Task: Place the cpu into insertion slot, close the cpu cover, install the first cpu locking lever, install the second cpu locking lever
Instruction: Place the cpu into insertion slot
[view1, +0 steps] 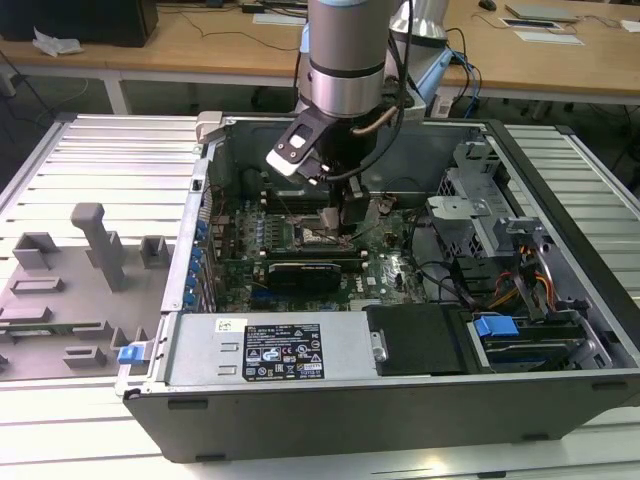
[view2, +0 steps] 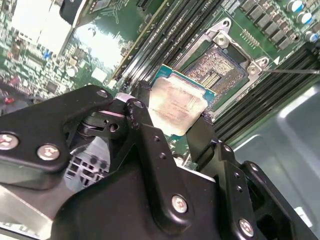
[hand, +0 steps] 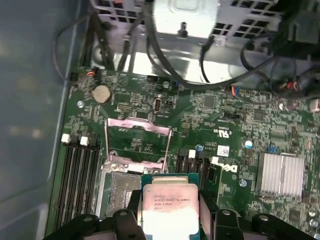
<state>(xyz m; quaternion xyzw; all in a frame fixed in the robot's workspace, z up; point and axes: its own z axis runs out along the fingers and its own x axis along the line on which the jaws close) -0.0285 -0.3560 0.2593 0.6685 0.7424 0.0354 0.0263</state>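
My gripper is shut on the cpu, a flat square chip with a pale metal top, one black finger on each of two opposite edges. The cpu hangs just above the green board, beside and partly over the insertion slot, whose dark contact field is bare. The insertion slot lies just beyond the chip's far edge. The cpu cover, a thin silvery frame, stands swung open behind the slot. A thin lever rod sticks out from the slot's corner. In the exterior view the gripper reaches down inside the case over the slot.
Memory slots run along both sides of the socket. A long black card lies in front of it. The power supply, drive cage, loose cables and a heatsink crowd the case. A grey fixture stands at the exterior view's left.
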